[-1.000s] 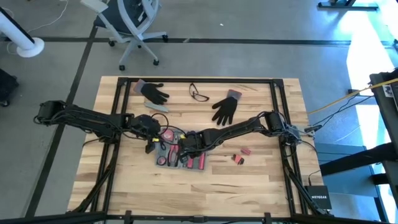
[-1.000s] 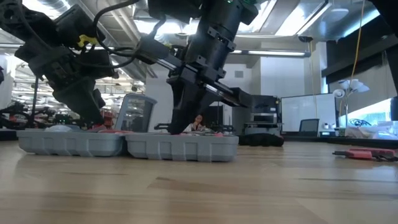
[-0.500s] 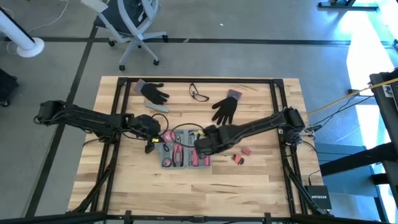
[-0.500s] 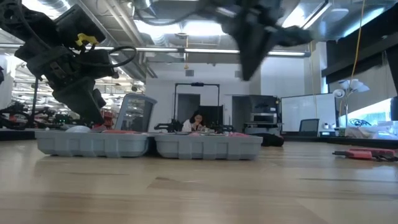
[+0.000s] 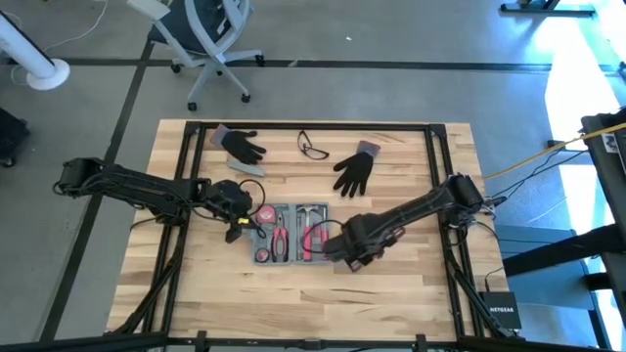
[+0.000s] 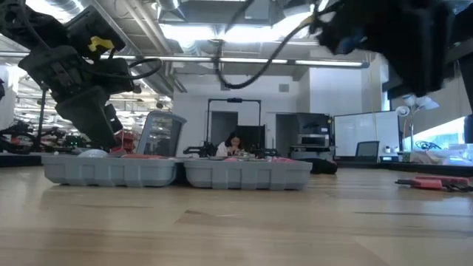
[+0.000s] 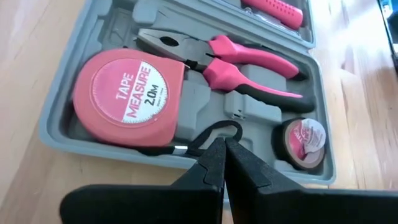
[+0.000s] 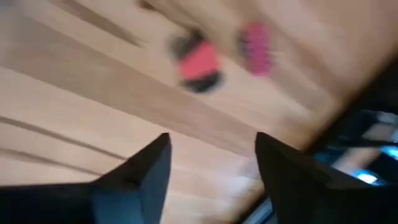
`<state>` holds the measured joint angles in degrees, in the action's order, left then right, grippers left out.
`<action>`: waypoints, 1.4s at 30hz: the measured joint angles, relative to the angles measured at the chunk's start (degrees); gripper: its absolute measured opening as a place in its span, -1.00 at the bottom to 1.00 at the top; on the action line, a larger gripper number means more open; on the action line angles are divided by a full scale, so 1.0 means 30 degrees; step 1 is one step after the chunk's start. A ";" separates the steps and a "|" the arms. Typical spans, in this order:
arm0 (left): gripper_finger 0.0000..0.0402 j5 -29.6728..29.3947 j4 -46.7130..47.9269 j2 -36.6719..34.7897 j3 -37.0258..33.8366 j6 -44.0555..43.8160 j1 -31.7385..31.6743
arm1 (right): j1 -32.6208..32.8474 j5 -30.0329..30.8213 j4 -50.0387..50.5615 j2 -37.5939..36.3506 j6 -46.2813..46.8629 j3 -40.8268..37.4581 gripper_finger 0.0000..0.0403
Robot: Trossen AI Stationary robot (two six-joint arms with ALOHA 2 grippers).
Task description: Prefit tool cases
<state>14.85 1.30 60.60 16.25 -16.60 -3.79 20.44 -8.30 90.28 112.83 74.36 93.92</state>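
The grey tool case [image 5: 290, 235] lies open and flat on the wooden table, with pink tools in its recesses: a tape measure [image 7: 127, 96], pliers [image 7: 230, 59] and a small tape roll [image 7: 301, 140]. My left gripper [image 5: 241, 211] is shut, slanting down at the case's left rim [image 7: 93, 138]. My right gripper [image 5: 352, 252] is open and raised clear above the table, right of the case. Below it lie small red-and-black and pink pieces [image 8: 199, 62]. My left gripper has its shut fingertips [image 7: 214, 163] over the case's left rim, beside the tape measure's black loop [image 7: 214, 132]. They come slanting down from the table's left. I cannot tell whether they touch the rim.
Two black gloves [image 5: 245, 147] [image 5: 354, 171], safety glasses [image 5: 313, 147] and a slim grey bar [image 5: 250, 168] lie toward the far edge. The small pink pieces [image 6: 436, 182] rest to the right of the case [image 6: 177, 174]. Bare wood stretches along the near edge.
My right gripper has risen out of the case, tipped to point downward and gone toward the table's right and near side. While the gripper was still in it, the case slid a little toward the right; since then it has lain still. My left gripper has stayed at the rim.
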 joint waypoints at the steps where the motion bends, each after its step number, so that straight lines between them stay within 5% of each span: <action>1: -1.00 0.0012 0.0000 0.0000 0.0000 -0.0198 0.0000 | 0.0162 0.0023 -0.0229 -0.0244 -0.0107 -0.0372 0.18; 7: -1.00 0.0027 -0.0138 0.0000 0.0000 -0.2315 0.0000 | 0.1326 -0.2083 -0.3106 -0.3443 0.2334 -0.6122 0.15; 16: -1.00 -0.3107 -0.1198 0.0141 0.0009 -0.6324 0.0006 | 0.1825 0.2465 -0.6477 -1.1607 0.2431 -1.3304 0.03; 23: -1.00 -0.5871 0.0089 0.0664 0.1075 -0.9592 0.1097 | 0.1810 0.2231 -1.1595 -1.6921 0.1096 -1.8995 0.02; 34: -1.00 -0.9993 0.3925 0.1792 0.4960 -0.7098 0.3074 | 0.1810 0.1449 -1.3244 -1.6491 -0.4668 -1.9794 0.02; 42: -1.00 -1.2960 0.4510 0.1843 0.5085 -0.7286 0.3242 | 0.1792 0.3925 -1.4380 -1.4901 -0.6275 -1.9799 0.02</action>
<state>-24.03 14.83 66.13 31.51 -38.46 5.93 25.81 3.48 47.14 68.13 55.54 34.52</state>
